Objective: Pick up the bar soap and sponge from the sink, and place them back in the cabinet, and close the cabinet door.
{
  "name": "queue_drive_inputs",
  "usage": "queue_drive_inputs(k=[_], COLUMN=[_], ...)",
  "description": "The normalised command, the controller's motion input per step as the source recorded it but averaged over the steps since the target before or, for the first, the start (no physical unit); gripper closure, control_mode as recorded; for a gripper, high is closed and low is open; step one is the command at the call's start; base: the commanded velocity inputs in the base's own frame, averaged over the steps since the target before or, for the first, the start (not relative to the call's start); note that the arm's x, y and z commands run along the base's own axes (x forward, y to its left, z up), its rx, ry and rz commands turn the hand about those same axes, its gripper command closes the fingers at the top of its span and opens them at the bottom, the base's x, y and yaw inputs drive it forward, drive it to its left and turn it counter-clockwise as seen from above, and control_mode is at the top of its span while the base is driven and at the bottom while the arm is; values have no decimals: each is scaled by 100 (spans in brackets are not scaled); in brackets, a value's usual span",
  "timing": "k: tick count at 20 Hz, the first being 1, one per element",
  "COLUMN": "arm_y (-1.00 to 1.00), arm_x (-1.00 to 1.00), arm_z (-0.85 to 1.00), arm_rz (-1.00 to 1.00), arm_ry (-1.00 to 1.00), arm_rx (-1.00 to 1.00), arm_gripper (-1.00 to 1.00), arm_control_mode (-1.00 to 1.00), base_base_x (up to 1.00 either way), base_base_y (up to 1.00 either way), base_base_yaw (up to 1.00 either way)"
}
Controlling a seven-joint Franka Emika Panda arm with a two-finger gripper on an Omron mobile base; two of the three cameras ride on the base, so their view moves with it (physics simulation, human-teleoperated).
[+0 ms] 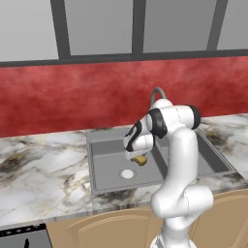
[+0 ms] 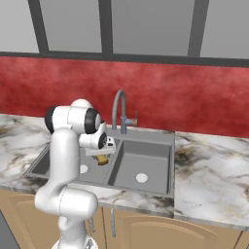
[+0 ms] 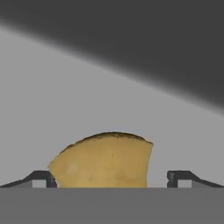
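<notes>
- The two-finger dark-tipped gripper [image 3: 112, 178] stands fully spread, pinching nothing.
- The chunky yellow-brown sponge [image 3: 104, 161] lies between the fingertips [image 3: 43, 178], on the floor of the basin beneath the hand.
- Handling judgement: the sponge is likely light, soft and compressible; take hold across its flat opposite sides, at mid-height.
- Its surface looks matt and porous, with a darker upper edge.
- Beyond the gripper, the smooth grey double-basin sink [image 1: 104, 181] sits in a veined marble counter [image 1: 38, 169].
</notes>
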Motion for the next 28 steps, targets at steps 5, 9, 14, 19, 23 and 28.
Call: queue_drive_inputs(k=[5,9,14,19,23,28], arm_y=[0,0,0,0,0,0], arm_x=[7,3,2,0,0,0], arm_z=[-14,-15,-22,-6,0,20], arm_rz=[0,0,0,0,0,0], arm_ry=[0,0,0,0,0,0], arm_rx=[0,0,0,0,0,0], arm_gripper=[-100,-100,100,100,100,100], arm_control_mode=[-100,-100,-100,-100,-100,-100], base_base_x=[0,0,0,0,0,0], base_base_y=[0,0,0,0,0,0], base_base_yaw=[0,0,0,0,0,0])
